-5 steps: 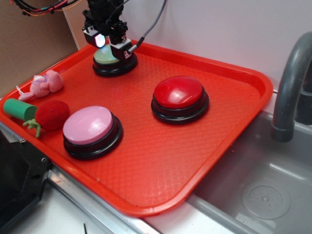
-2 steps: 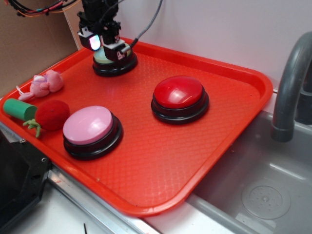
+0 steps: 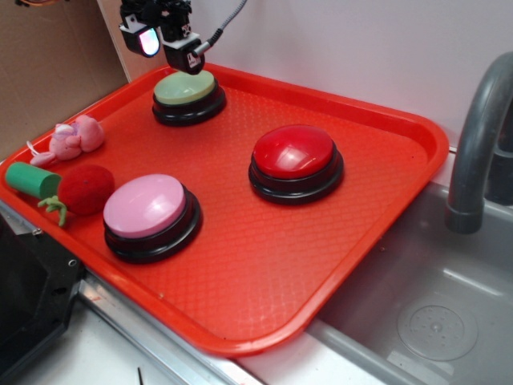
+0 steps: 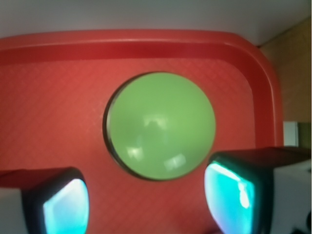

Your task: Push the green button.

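Fingers: our two glowing fingers (image 4: 63, 207) stand apart with nothing between them, hanging above the green button and clear of it.
Gripper: the gripper (image 3: 164, 44) sits at about 12 o'clock of the button in the exterior view.
Green button: the green button (image 3: 185, 87) rests at the tray's far left corner, near its rim.
Handling: we judge it a hard, smooth plastic dome on a black base, light, slippery and stiff; no grasp is needed, so we would press straight down on the crown.
Tray: the red tray (image 3: 385, 120) carries it.
Neighbours: the red button (image 3: 293, 151) lies at 4 o'clock and the pink button (image 3: 147, 204) at 6 o'clock, both well apart.
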You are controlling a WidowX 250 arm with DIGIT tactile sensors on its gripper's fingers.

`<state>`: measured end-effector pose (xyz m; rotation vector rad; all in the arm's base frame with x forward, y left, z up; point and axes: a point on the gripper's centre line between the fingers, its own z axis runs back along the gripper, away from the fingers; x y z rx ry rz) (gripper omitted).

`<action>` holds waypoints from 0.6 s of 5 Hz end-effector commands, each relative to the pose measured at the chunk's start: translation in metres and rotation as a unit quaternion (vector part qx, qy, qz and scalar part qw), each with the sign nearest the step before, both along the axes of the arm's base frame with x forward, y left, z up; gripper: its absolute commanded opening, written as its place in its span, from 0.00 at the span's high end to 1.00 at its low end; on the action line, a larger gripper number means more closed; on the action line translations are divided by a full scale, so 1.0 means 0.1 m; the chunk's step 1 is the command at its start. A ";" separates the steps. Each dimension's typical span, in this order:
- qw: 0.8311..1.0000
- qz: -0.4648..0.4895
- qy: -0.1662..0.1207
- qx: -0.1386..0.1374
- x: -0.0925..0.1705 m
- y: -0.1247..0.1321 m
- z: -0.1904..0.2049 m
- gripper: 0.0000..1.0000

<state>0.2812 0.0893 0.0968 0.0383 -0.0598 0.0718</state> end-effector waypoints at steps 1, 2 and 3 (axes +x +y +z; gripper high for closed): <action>0.998 -0.002 -0.061 0.022 0.05 -0.02 0.51 0.00; 0.998 -0.005 -0.064 0.025 0.01 -0.06 0.60 0.00; 0.997 -0.005 -0.072 0.038 -0.04 -0.11 0.65 0.00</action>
